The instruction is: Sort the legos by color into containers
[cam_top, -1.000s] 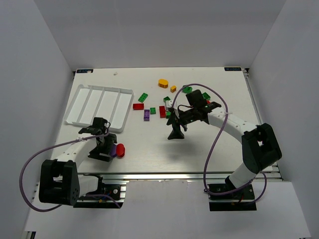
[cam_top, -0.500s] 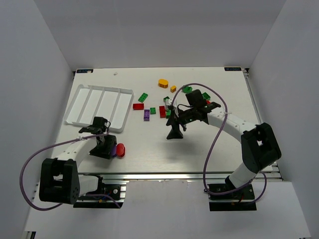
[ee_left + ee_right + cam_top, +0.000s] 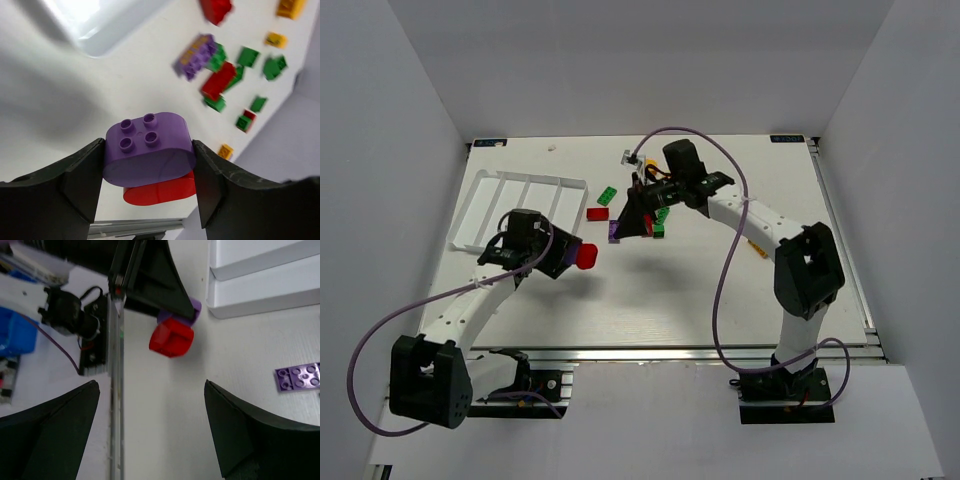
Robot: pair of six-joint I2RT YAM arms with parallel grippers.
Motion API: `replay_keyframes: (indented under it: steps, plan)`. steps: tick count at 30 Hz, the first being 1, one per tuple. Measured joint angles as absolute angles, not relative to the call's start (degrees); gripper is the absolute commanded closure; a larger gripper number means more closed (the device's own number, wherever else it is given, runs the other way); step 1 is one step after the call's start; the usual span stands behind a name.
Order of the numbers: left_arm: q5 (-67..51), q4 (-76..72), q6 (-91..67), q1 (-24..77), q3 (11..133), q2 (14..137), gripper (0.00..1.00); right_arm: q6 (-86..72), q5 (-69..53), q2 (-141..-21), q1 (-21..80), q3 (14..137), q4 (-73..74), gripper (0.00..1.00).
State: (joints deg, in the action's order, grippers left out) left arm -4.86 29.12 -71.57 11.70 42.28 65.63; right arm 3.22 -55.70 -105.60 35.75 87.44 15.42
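My left gripper [image 3: 563,254] is shut on a rounded purple lego [image 3: 149,147] with a rounded red lego [image 3: 162,187] stuck under it, held above the table just right of the white tray [image 3: 520,208]. The red one [image 3: 586,257] sticks out to the right. My right gripper [image 3: 632,218] is open and empty, above the left end of the lego pile, near a flat purple lego [image 3: 613,233]. In the right wrist view the jaws [image 3: 150,385] stand wide apart, with the held red lego [image 3: 171,337] and the tray [image 3: 265,280] ahead.
Loose legos lie mid-table at the back: a red one [image 3: 597,213], green ones [image 3: 607,194], an orange one [image 3: 757,248] to the right. The left wrist view shows the tray corner [image 3: 100,25] and the scattered pile [image 3: 220,82].
My left arm has lifted the purple and red legos and carried them away from me and to the right. My right arm has swung left and to the back, over the pile.
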Motion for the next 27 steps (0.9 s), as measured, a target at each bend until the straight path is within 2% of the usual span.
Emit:
replay_keyframes:
  steps: [6,15,19,22,23,25,26,27]
  plan:
    - [-6.48,20.36,-71.48,14.92,43.33,66.52,1.00,-12.23,-53.23,-108.75,37.76,89.14,10.50,0.11]
    - [-7.14,14.09,-70.67,15.55,45.63,67.70,1.00,-21.30,-47.79,-113.10,39.57,92.05,10.37,0.11]
    - [-7.42,13.43,-70.46,15.62,45.71,68.14,1.00,-22.79,-45.69,-113.89,40.07,93.30,10.28,0.17]
    - [-7.62,13.08,-70.46,15.62,45.71,68.14,1.00,-23.75,-44.86,-114.02,40.38,93.34,10.11,0.32]
    - [-7.70,12.95,-70.46,15.62,45.71,68.14,1.00,-23.97,-44.84,-114.06,40.49,93.34,9.93,0.41]
    - [-7.86,12.53,-70.48,15.62,45.71,68.14,1.00,-24.51,-44.86,-114.24,40.58,93.34,9.34,0.52]
    - [-7.86,12.34,-70.46,15.62,45.71,68.14,1.00,-24.73,-44.75,-114.37,40.60,93.32,9.06,0.67]
    - [-7.75,12.21,-70.30,15.57,45.71,68.14,1.00,-24.69,-44.71,-114.52,40.60,93.32,8.80,0.73]
